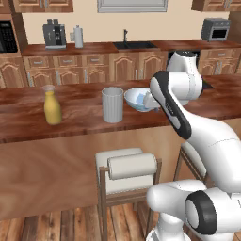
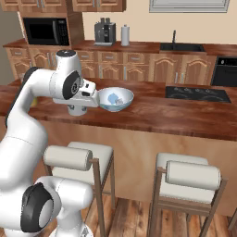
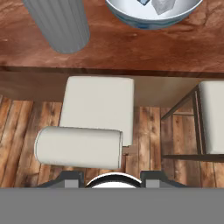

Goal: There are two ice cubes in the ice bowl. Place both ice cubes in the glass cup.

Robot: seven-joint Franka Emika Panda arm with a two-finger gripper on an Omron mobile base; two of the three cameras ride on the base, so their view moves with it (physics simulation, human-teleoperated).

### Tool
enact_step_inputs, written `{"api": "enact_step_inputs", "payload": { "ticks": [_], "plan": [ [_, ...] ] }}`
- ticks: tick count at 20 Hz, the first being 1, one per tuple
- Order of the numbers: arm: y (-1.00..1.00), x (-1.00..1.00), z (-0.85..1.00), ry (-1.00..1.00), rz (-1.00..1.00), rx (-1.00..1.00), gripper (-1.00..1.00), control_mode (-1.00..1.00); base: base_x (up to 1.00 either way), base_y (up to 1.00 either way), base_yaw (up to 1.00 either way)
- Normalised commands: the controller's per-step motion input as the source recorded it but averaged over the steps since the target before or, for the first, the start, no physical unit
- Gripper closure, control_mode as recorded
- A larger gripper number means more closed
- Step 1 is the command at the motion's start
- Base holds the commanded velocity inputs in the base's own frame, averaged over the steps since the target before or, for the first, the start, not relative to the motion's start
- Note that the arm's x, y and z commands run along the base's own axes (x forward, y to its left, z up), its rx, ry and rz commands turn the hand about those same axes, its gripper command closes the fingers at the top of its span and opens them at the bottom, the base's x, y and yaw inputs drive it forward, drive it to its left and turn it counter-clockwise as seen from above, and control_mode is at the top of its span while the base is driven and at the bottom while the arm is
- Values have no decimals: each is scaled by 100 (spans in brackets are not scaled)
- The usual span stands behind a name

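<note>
The ice bowl [image 1: 136, 100], pale blue outside and white inside, stands on the wooden counter, just right of the glass cup [image 1: 113, 104]. Two ice cubes [image 2: 114, 98] lie inside the bowl [image 2: 113, 100]. In the hand view the cup [image 3: 59, 26] is at the top left and the bowl [image 3: 153, 17] at the top edge, both cubes [image 3: 162, 5] showing in it. My gripper [image 3: 111, 178] hangs in front of the counter's edge, above a stool, open with nothing between its fingers. In the right base view my arm hides most of the cup [image 2: 76, 110].
A yellow bottle [image 1: 52, 108] stands on the counter left of the cup. Two cushioned stools [image 2: 78, 157] [image 2: 192, 178] stand below the counter's front edge. A black cooktop [image 2: 196, 94] lies in the counter to the right.
</note>
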Motion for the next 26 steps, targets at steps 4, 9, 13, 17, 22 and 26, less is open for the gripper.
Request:
{"api": "enact_step_inputs", "payload": {
  "ticks": [4, 9, 13, 17, 22, 26],
  "plan": [
    [-6, 14, 0, 0, 0, 0, -100, -100, 0, 0, 0],
    [-39, 0, 0, -1, 0, 0, -100, -100, 0, 0, 0],
    [-38, 0, 0, 0, 0, 3, -100, -100, 0, 0, 0],
    [-16, 14, 0, 2, 0, 1, -100, -100, 0, 0, 0],
    [-9, 6, 0, 0, 0, 1, -100, -100, 0, 0, 0],
    [-2, 12, 0, 3, 0, 0, -100, -100, 0, 0, 0]
  ]
}}
